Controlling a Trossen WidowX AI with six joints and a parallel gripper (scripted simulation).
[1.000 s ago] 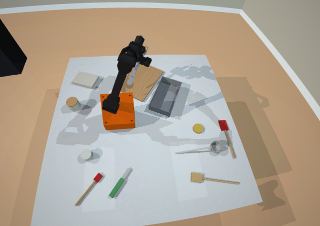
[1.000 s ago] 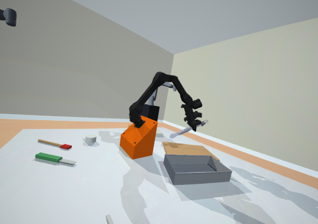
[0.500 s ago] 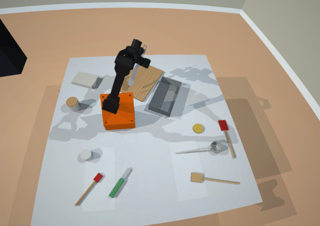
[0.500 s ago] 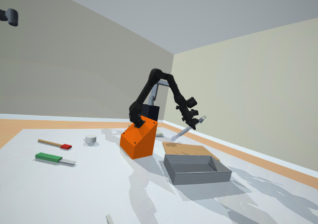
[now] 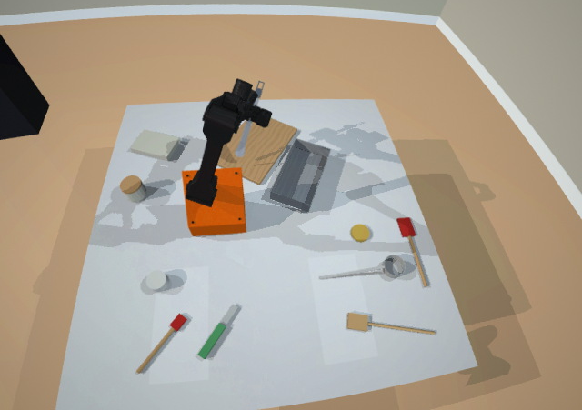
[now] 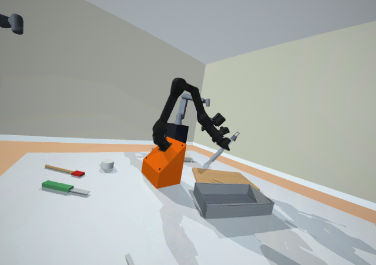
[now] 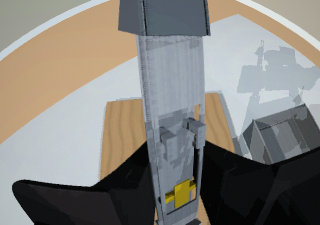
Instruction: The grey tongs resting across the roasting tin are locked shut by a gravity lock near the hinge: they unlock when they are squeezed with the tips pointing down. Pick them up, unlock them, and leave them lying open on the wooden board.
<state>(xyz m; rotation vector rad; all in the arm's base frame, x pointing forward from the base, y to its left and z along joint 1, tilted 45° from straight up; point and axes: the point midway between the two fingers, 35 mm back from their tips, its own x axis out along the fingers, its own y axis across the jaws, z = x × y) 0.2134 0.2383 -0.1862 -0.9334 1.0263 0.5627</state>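
Note:
My gripper (image 5: 250, 117) (image 6: 225, 147) (image 7: 171, 143) is shut on the grey tongs (image 5: 243, 143) (image 6: 214, 158) (image 7: 172, 75). They slant steeply, with the tips low towards the orange base and the looped end high on the far side. The tips are over the wooden board (image 5: 284, 135) (image 6: 224, 177) (image 7: 120, 135); the exact gap is hard to tell. In the wrist view a yellow lock piece (image 7: 182, 194) lies below two small grey lugs, apart from them. The dark block (image 7: 165, 10) is at the top. The tips are hidden there.
The roasting tin (image 5: 288, 201) (image 6: 239, 210) stands right beside the board. The orange base (image 5: 218, 217) (image 6: 162, 174) is close on the board's near side. A pale block (image 5: 155, 144) and a wooden-lidded jar (image 5: 134, 188) stand to the left.

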